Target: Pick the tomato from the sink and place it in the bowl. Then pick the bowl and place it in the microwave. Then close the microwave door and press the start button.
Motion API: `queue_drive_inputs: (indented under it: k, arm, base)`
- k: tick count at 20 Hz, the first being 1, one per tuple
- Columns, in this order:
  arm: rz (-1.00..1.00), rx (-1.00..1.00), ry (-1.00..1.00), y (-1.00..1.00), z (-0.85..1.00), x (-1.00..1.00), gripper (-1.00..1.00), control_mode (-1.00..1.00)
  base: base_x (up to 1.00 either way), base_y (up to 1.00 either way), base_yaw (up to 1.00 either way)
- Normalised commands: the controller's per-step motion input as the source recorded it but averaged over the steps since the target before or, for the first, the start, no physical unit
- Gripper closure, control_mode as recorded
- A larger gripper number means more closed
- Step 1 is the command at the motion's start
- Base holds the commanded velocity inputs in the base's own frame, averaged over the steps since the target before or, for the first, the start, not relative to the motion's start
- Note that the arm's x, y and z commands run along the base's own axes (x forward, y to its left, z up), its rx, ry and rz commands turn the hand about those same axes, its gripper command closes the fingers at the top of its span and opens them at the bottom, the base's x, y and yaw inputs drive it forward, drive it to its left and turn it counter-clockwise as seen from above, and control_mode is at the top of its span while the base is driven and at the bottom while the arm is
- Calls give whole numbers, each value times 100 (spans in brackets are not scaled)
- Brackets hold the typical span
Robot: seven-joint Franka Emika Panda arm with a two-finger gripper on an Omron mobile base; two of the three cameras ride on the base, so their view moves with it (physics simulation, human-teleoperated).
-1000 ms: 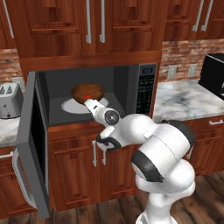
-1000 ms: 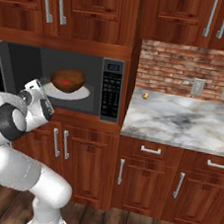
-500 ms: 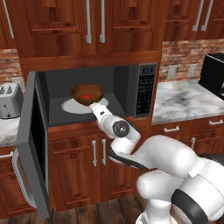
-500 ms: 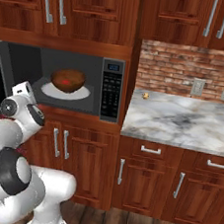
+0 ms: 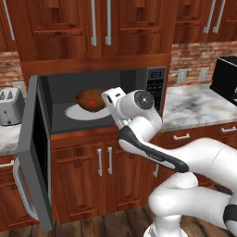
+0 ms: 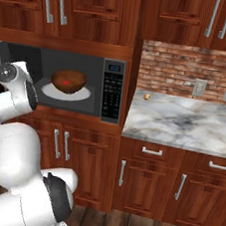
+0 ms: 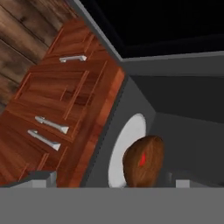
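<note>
Inside the microwave (image 5: 152, 88), the bowl (image 5: 90, 100) sits on the turntable with the tomato (image 5: 93, 102). My gripper (image 5: 108, 98) is spread wide and empty. I should reach behind the microwave door (image 5: 31, 152) and push it evenly.

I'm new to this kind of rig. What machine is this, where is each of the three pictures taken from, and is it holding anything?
It is a white robot arm on a mobile base in a rendered kitchen. Two pictures come from cameras on the base, behind the arm to its left and right. The third looks along the pincer from the hand, so it is rolled sideways. In the built-in silver-grey microwave, whose wide black-windowed door hangs open, a dark brown wooden bowl sits on the white round turntable with a small red tomato inside. The pincer is open and holds nothing. A small silver toaster stands on the counter left of the microwave.
</note>
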Motion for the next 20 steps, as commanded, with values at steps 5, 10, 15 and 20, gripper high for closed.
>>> queue_drive_inputs:
  k: [5, 10, 15, 20]
  arm:
    - [-3, 0, 21, 0, 77, -85, -100, -100]
    - [0, 0, -1, 0, 32, -100, -100, -100]
    - [0, 0, -21, 0, 12, -100, -100, -100]
    - [0, 1, -5, 0, 44, -100, -100, -100]
  base:
    - [0, 0, 0]
    - [0, 0, 0]
    - [0, 0, 0]
    - [0, 0, 0]
